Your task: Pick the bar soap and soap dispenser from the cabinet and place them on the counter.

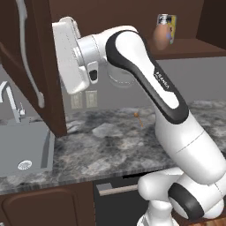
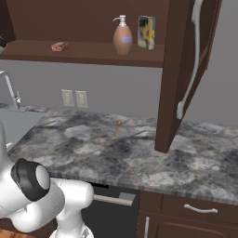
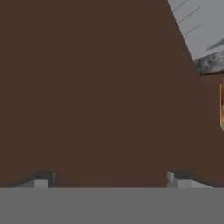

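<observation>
With the pincer (image 3: 109,179) spread and empty, facing brown cabinet (image 2: 93,18) wood, a blind reach could knock the dispenser (image 2: 122,37) or soap (image 2: 59,46) off the shelf.

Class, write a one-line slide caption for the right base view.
Open cabinet: bar soap, soap dispenser and a box on the shelf above the marbled counter.
</observation>
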You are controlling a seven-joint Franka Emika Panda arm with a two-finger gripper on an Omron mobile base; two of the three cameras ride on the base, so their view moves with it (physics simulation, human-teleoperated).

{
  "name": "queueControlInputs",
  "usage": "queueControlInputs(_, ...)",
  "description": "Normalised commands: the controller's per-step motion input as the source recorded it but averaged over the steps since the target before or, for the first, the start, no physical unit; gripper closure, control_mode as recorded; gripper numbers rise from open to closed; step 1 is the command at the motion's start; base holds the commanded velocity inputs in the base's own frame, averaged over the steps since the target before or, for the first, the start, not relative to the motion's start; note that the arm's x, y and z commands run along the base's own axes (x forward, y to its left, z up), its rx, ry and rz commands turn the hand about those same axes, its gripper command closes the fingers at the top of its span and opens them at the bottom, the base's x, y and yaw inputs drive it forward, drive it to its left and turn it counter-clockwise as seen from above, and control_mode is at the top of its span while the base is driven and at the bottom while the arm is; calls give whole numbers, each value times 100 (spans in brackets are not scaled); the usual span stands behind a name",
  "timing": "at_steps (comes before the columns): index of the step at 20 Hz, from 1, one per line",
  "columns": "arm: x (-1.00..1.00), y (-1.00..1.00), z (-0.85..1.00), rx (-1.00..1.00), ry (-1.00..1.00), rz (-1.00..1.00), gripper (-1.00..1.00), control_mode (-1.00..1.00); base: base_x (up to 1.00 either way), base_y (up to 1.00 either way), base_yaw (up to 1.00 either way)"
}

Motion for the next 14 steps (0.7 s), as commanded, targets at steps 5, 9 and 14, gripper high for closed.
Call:
queueControlInputs(5,-18,5,-10,-4,-10,0,-100,-100,0,0,0)
queueControlInputs(9,-37,-10,-7,-3,-15,0,-100,-100,0,0,0)
queueControlInputs(14,-47,-26,0,0,-20,0,-100,-100,0,0,0)
